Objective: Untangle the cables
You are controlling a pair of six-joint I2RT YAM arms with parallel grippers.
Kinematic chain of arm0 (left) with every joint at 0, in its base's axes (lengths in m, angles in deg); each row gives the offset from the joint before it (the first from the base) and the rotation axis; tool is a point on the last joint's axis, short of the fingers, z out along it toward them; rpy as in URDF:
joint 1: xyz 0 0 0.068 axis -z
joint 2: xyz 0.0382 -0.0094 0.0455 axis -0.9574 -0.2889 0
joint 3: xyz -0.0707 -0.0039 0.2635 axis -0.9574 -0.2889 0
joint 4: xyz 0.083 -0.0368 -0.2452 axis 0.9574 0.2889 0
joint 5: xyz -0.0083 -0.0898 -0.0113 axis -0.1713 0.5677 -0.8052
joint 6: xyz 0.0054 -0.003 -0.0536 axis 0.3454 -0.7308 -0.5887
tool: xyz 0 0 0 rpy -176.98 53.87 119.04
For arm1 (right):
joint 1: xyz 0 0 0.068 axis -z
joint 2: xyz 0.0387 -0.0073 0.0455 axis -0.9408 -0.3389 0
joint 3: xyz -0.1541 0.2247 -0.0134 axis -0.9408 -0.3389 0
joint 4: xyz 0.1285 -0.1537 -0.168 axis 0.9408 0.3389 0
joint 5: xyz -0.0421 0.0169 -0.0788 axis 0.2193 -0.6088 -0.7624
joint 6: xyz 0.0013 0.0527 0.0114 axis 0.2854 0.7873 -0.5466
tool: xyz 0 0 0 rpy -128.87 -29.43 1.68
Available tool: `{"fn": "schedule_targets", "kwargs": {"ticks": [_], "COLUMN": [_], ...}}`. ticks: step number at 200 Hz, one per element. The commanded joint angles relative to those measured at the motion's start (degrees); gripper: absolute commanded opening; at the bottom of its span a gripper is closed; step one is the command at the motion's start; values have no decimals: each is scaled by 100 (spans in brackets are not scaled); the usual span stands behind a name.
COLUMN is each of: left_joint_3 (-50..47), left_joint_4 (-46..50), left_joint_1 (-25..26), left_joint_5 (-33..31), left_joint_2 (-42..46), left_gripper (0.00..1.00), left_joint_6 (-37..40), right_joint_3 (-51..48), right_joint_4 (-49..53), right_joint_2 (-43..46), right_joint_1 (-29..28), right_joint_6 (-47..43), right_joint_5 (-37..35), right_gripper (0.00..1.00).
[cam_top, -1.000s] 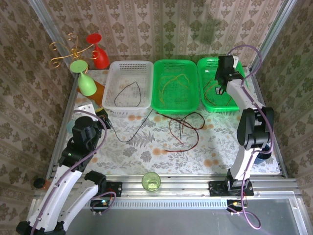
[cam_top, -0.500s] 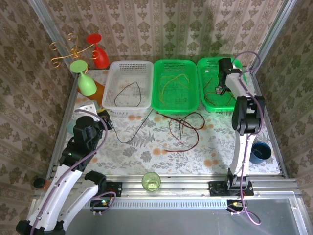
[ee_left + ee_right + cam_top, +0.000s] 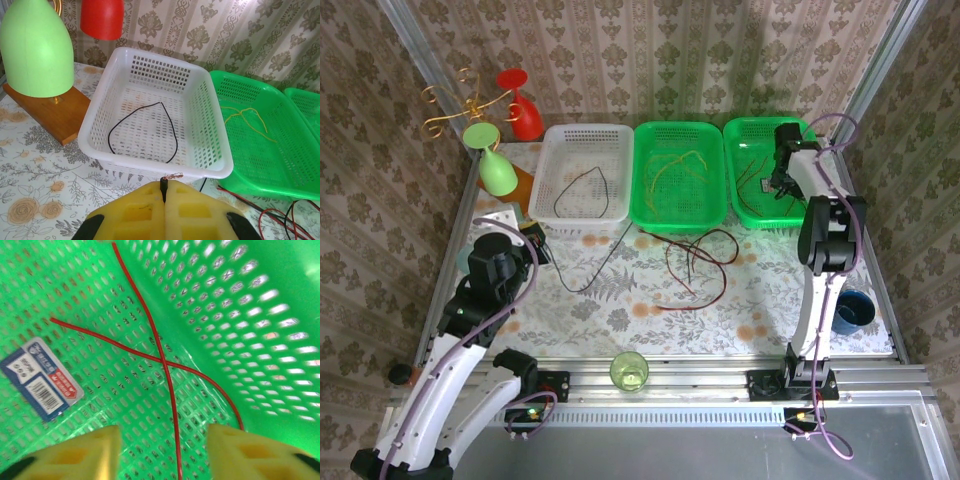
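My left gripper point(image 3: 164, 189) is shut on the bare-tipped end of a black cable point(image 3: 163, 182), well above the table in front of the white basket point(image 3: 98, 108). Seen from above, that gripper point(image 3: 535, 243) holds the black cable point(image 3: 590, 281), which trails right to the white basket's front right corner, beside a dark red and black tangle point(image 3: 696, 262) on the table. My right gripper point(image 3: 165, 442) hangs open inside the right green basket point(image 3: 280, 315), a red cable point(image 3: 169, 390) lying between its fingers, untouched. Another black cable point(image 3: 142, 127) loops in the white basket. Yellow cables point(image 3: 247, 117) lie in the middle green basket point(image 3: 646, 210).
A green goblet point(image 3: 496, 168) on a wooden block point(image 3: 520, 186), a red goblet point(image 3: 523, 112) and a gold wire stand point(image 3: 455, 104) crowd the far left. A green cup point(image 3: 629, 371) stands at the front rail, a blue cup point(image 3: 850, 309) at the right edge.
My right arm has reached down, and its gripper has shifted slightly right within the right green basket. The left arm has barely moved, still holding the black cable.
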Motion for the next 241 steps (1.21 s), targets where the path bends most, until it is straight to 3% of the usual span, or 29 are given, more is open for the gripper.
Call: {"fn": "schedule_targets", "kwargs": {"ticks": [1,37,125,139,190,241], "left_joint_3": [286,640,2279,2633,3797,4742], "left_joint_4": [106,399,297,218,-90,-639], "left_joint_1": [38,36,98,367,616,625], "left_joint_5": [88,241,648,656,574,726], "left_joint_2": [-24,-92,-907,-1066,-1575,-2329], "left_gripper": [0,0,0,0,0,0], "left_joint_6": [-52,55,153,186,622,1071], "right_joint_3": [-29,-588,-3812,-4201,-4595,-4602], "right_joint_4": [11,-303,-1788,-2002,-2045,-2144], "right_joint_2": [722,1462,4451,4898,5250,5325], "right_joint_1": [26,9,-554,-565,-593,-666], "right_joint_6": [-7,-110,162,224,381,505], "right_joint_5": [309,850,1904,2133,2664,2759], "right_gripper": [65,72,75,76,77,78]}}
